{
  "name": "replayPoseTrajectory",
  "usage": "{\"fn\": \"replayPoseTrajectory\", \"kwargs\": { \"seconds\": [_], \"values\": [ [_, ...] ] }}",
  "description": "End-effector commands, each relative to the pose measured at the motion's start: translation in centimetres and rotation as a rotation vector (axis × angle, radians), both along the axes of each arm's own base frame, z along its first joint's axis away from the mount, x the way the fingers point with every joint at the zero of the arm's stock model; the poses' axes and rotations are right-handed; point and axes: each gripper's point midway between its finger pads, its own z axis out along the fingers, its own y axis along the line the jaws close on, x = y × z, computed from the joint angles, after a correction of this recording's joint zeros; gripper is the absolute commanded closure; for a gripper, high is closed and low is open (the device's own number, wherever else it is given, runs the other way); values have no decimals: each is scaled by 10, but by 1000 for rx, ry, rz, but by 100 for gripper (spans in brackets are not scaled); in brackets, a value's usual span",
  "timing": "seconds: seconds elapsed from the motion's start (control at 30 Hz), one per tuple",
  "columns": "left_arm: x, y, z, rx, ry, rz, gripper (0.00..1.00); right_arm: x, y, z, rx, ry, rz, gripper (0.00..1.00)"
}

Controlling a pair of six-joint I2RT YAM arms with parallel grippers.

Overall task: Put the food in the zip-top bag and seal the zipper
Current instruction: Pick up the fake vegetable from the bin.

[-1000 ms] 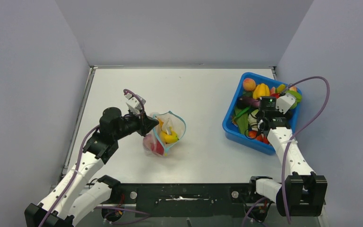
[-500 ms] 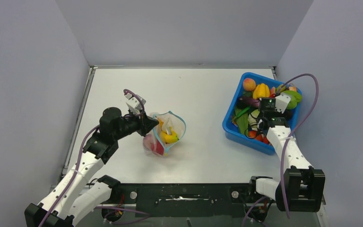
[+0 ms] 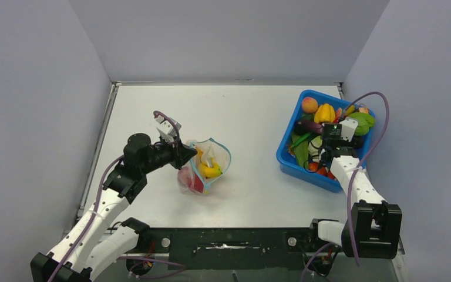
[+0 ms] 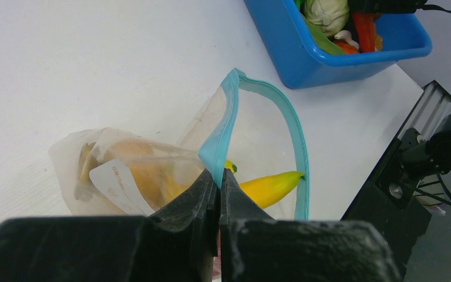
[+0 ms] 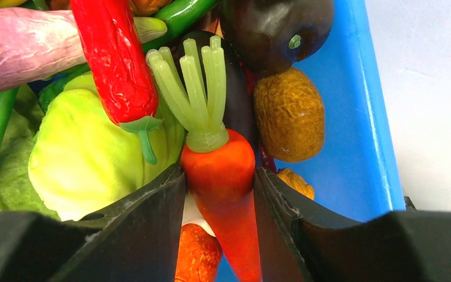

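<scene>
**Bag pinched open L; carrot gripped R**

L gripper (image 4: 218, 176): fingers fully closed, nipping the zipper (image 4: 219, 132) of 1 zip-top bag (image 4: 123, 158), left-centre on table (image 3: 258, 117). Bag mouth gapes twd far-right; body trails near-left. Inside: 1 banana (image 4: 268, 187), long axis across the mouth, tip twd zipper; 1 red pc (image 3: 195, 183); the rest unclear.

Right side: 1 blue bin (image 4: 323, 64), heaped w/ toy veg. R gripper (image 5: 218, 176) is down in it, fingers part-open, both touching 1 carrot (image 5: 218, 167). Green stalk points away from wrist, axis along fingers.
</scene>
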Motion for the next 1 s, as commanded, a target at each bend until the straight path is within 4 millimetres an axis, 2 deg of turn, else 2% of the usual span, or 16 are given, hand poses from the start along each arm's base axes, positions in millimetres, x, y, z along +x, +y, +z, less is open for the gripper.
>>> {"fn": "replayPoseTrajectory", "kwargs": {
  "seconds": [0.0, 0.4, 0.63, 0.97],
  "values": [
    [3, -1, 24, -31, -98, 0, 100, 4, -3, 10, -34, -43, 16, 67],
    [4, 0, 24, -28, -100, 8, 100, 11, 13, 52, -80, -128, 50, 72],
    [4, 1, 25, -27, -106, 10, 100, 12, 30, 85, -103, -190, 75, 73],
    [2, 0, 25, -34, -111, 3, 100, 15, 47, 142, -102, -376, 183, 73]
  ]
}}
